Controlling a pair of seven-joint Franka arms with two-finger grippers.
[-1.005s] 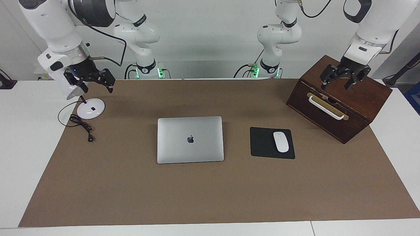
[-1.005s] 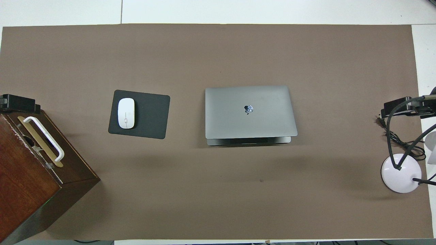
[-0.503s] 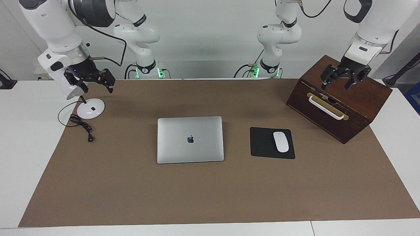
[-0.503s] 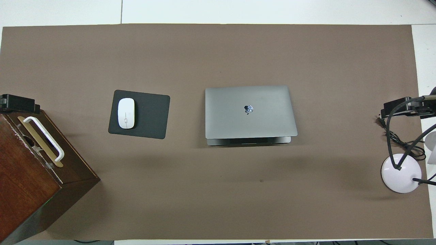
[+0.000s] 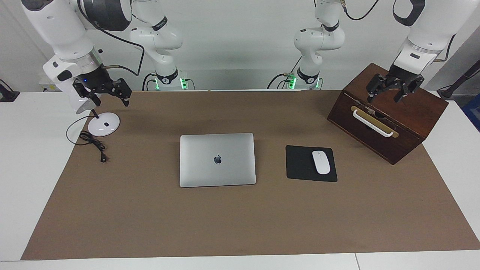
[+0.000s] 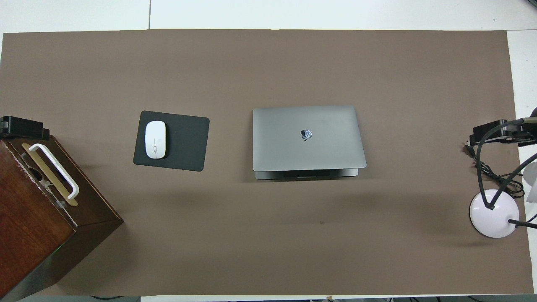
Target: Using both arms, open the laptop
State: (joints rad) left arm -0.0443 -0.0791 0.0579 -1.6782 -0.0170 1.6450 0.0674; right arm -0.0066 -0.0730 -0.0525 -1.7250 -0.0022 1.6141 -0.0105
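Note:
The laptop is thin and silver-grey with a dark apple logo. It lies slightly open in the middle of the brown mat. My left gripper hangs open and empty over the wooden box, at the left arm's end of the table. Only its black tip shows in the overhead view. My right gripper hangs open and empty over the lamp base, at the right arm's end. Its tip shows at the overhead view's edge. Both grippers are well away from the laptop.
A black mouse pad carrying a white mouse lies beside the laptop toward the left arm's end. A dark wooden box with a white handle stands past it. A white round lamp base and its black cable sit at the right arm's end.

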